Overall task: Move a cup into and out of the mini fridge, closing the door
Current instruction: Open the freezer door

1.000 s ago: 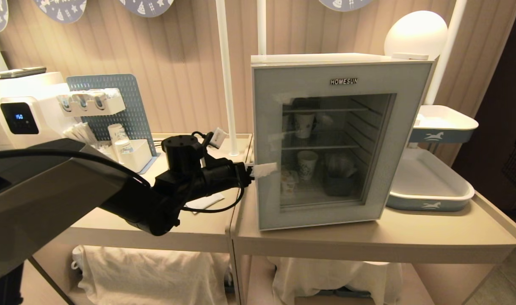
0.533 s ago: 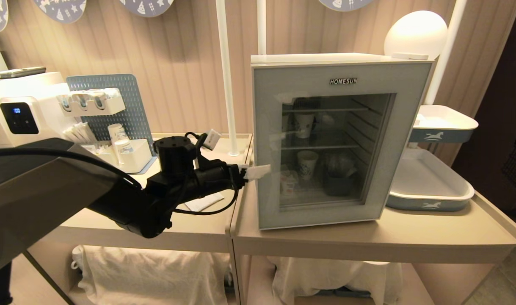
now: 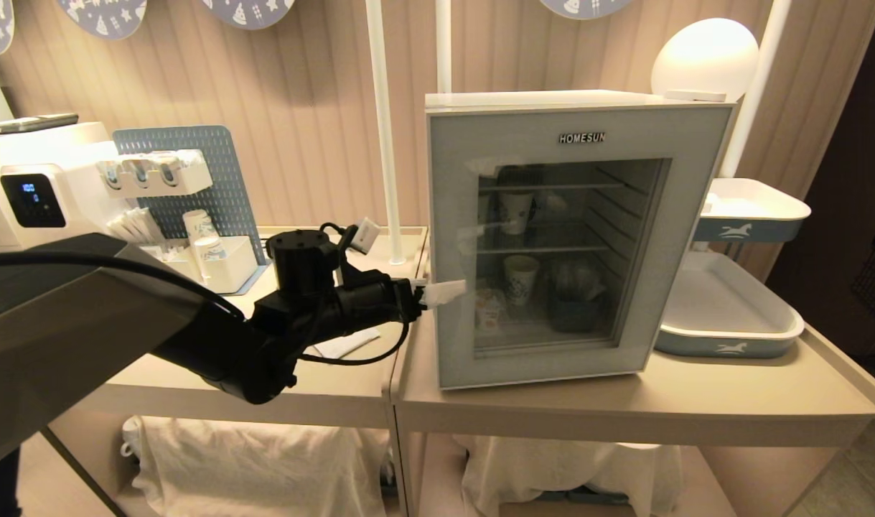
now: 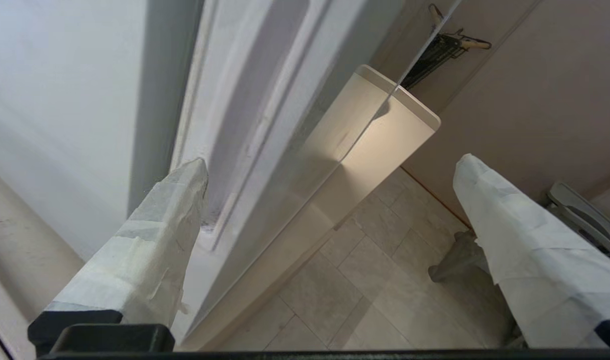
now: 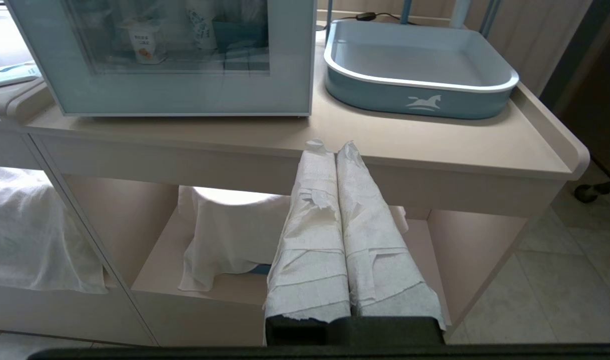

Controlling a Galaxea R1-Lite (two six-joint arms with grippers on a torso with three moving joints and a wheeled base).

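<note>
The mini fridge (image 3: pixel 581 100) stands on the right table, and its door (image 3: pixel 451 215) lies flat against its front. Through the glass the cup (image 3: pixel 489 307) shows on the bottom shelf near the left; it shows in the right wrist view too (image 5: pixel 144 42). My left gripper (image 3: pixel 443 291) is at the fridge's left edge at mid-height. It is open (image 4: pixel 330 167), with one taped fingertip (image 4: pixel 192 175) at the seam beside the door's edge (image 4: pixel 305 100) and the other out in front. My right gripper (image 5: pixel 330 147) is shut on nothing, low in front of the table's edge.
Taller paper cups (image 3: pixel 520 276) stand on the fridge shelves. A water dispenser (image 3: pixel 31 187) and a pegboard with cups (image 3: pixel 200 226) are at the left. Two blue trays (image 3: pixel 724 301) and a lamp (image 3: pixel 703 57) are right of the fridge. White poles rise behind.
My left gripper drew back a little to the left and returned to the fridge's left edge. The door, the cup and the right gripper stand as before.
</note>
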